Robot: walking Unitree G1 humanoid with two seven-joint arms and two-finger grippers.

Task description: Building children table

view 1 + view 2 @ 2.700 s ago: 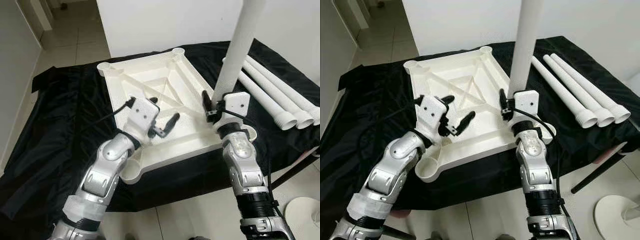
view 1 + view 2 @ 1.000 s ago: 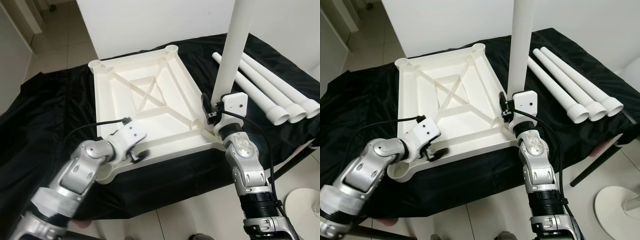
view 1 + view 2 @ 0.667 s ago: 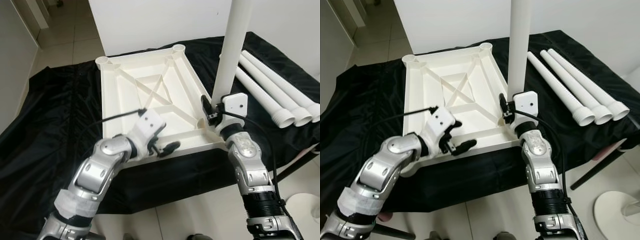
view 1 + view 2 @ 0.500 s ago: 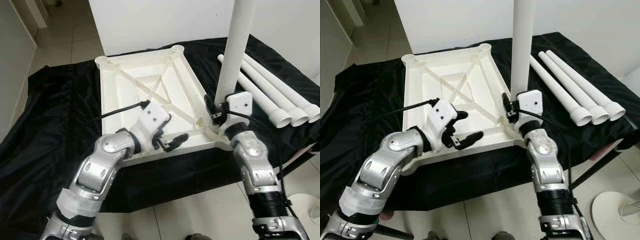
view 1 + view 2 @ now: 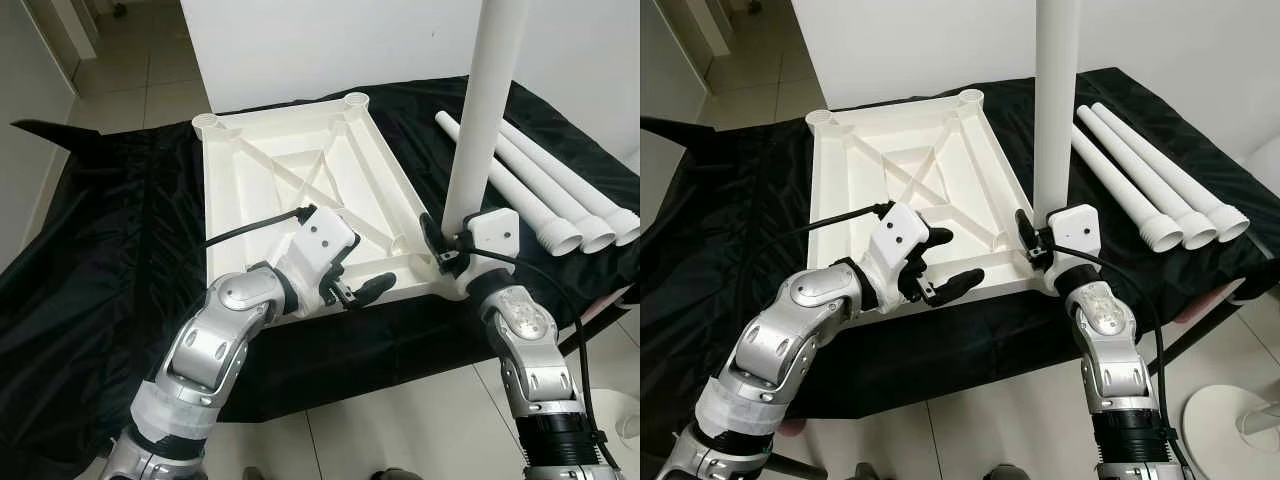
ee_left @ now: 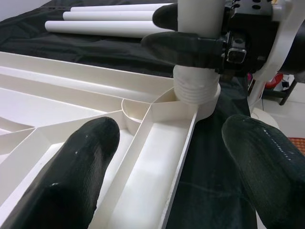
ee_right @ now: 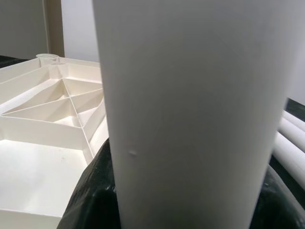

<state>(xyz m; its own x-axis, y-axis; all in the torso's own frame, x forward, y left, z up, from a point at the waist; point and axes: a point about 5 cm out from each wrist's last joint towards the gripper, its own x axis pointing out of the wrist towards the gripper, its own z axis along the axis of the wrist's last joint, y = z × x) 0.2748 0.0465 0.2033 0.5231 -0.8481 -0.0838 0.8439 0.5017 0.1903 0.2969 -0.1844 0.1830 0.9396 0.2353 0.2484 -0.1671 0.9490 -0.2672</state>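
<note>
The right gripper was clamped around the upright white leg, whose top ran out of frame and whose threaded foot sat at the near right corner socket of the upturned tabletop, while the left gripper hovered spread and empty over the near rim.

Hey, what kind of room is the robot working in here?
Probably a room in a home, used as an assembly spot: pale floor tiles, a plain white wall, and a black cloth spread beneath the upturned white tabletop and its spare legs.
</note>
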